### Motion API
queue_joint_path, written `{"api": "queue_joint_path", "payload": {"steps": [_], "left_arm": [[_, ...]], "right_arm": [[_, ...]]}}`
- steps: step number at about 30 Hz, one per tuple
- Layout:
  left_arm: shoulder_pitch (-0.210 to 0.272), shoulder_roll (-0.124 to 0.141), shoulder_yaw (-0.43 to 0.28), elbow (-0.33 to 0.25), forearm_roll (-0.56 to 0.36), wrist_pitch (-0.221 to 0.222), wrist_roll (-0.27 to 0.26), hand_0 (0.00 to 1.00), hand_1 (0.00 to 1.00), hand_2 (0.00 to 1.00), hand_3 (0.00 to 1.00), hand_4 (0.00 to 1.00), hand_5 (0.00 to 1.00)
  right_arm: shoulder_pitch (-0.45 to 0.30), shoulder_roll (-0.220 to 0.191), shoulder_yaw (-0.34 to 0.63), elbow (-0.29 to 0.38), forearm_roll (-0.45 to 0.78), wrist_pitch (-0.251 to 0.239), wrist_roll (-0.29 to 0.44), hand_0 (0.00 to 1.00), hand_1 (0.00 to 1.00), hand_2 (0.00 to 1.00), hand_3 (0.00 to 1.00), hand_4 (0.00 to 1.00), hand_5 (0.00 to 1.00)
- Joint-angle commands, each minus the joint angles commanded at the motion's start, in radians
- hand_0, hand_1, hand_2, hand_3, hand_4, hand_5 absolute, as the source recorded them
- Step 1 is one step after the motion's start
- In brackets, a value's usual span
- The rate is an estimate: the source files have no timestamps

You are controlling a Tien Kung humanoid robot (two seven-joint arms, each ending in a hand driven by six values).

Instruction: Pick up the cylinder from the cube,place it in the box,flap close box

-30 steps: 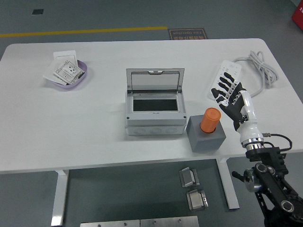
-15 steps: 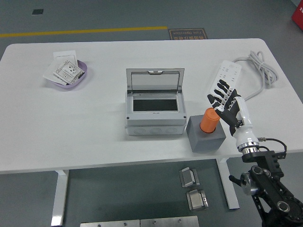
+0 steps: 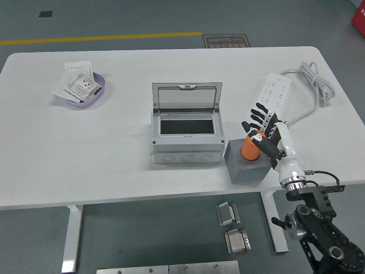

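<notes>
Reaching: the right hand is arriving at the orange cylinder from the right, fingers spread and gripping nothing yet
Cylinder: it is standing upright in the top of the grey cube, near the table's front edge, with the hand partly covering its top and right side
Box: the grey box is sitting just left of the cube, its clear lid raised at the back and the dark opening facing up
Left hand: not showing anywhere
Step in hand: judged as the grasp, with nothing lifted so far
Doing it well: the fingers ought to be wrapping round the exposed orange part, thumb on one side and the rest opposite, closing evenly so the cylinder is not tipping in its seat
Lift: pulling straight up looks wisest, since a sideways tug could be dragging the cube along or nudging it into the box
Watch: the white power strip and its cable are lying just behind the hand, so the wrist should be keeping forward of them
Also on the table: a purple tray with cards at far left, well apart
</notes>
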Motion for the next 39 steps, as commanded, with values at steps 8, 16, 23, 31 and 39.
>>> {"api": "queue_joint_path", "payload": {"steps": [8,16,23,31,39], "left_arm": [[-0.008,0.007,-0.005,0.0,0.02,-0.003,0.003,0.637,0.617,0.57,0.597,0.662,0.268],[-0.001,0.006,-0.005,0.0,0.021,-0.004,0.003,0.637,0.618,0.569,0.597,0.663,0.269],[-0.001,0.001,-0.004,0.0,0.021,-0.004,0.003,0.637,0.617,0.569,0.597,0.662,0.269],[0.0,0.001,-0.013,0.0,0.031,-0.003,0.007,0.637,0.617,0.569,0.598,0.662,0.267],[0.004,-0.001,-0.025,0.0,0.04,-0.001,0.016,0.637,0.618,0.57,0.597,0.663,0.264]], "right_arm": [[-0.001,-0.014,-0.018,-0.003,-0.02,-0.011,-0.012,0.731,0.757,0.731,0.773,0.758,0.058],[-0.008,-0.015,-0.024,-0.005,-0.032,-0.016,-0.019,0.726,0.756,0.728,0.779,0.714,0.002],[-0.009,-0.012,-0.033,-0.01,-0.033,-0.016,-0.021,0.733,0.76,0.729,0.782,0.691,0.002],[-0.009,-0.012,-0.043,-0.013,-0.026,-0.014,-0.019,0.733,0.761,0.724,0.783,0.686,0.002],[-0.007,-0.013,-0.046,-0.014,-0.02,-0.014,-0.019,0.715,0.73,0.673,0.691,0.603,0.002]]}}
